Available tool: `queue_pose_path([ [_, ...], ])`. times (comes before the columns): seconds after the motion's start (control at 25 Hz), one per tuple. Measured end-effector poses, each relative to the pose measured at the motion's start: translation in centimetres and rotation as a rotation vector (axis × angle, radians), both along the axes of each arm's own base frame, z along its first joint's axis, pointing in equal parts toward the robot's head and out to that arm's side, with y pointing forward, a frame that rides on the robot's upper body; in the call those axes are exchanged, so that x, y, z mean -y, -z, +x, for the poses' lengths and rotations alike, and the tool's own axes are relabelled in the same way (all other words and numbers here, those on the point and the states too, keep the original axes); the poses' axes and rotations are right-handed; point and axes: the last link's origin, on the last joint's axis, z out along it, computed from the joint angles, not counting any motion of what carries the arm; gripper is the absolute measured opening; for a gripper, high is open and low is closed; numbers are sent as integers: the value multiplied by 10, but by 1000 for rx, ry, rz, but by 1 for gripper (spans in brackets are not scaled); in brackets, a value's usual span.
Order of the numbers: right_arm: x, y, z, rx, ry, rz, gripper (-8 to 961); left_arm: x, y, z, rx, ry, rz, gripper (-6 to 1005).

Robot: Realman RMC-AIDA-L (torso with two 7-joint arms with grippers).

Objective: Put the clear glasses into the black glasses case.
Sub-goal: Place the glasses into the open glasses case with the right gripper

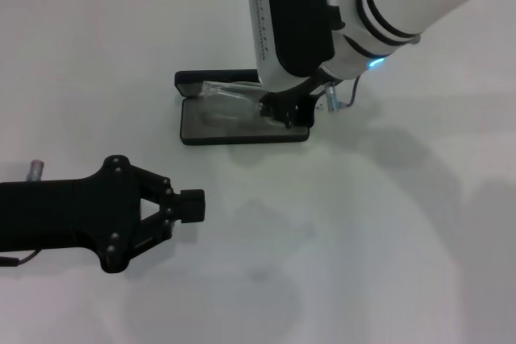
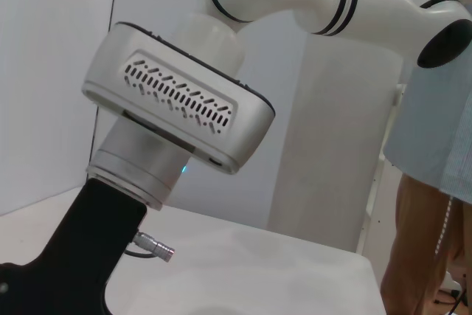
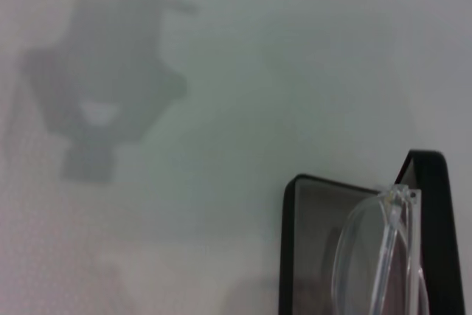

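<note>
The black glasses case (image 1: 242, 138) lies open at the table's middle, grey lining up, its lid (image 1: 193, 80) standing along the far side. The clear glasses (image 1: 230, 101) stretch lengthwise over the open tray, one end near the lid's left corner. My right gripper (image 1: 285, 110) reaches down at the case's right end, shut on the glasses' right end. In the right wrist view the clear glasses (image 3: 361, 256) hang just over the case's lining (image 3: 310, 215). Nearer me, to the front left, my left gripper (image 1: 192, 205) hangs well above the table, shut and empty.
White tabletop surrounds the case, with a back wall behind it. A person (image 2: 435, 204) stands beyond the table in the left wrist view. My right arm's white wrist housing (image 2: 177, 97) hangs above the case's right end.
</note>
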Motion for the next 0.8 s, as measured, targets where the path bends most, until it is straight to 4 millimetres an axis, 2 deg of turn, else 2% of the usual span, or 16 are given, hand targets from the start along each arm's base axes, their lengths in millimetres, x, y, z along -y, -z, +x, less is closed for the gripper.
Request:
queue_pose_path([
  [0.8,-2,7,0,-8,7,11,52,2,0,-2,0,-11,-1,56],
])
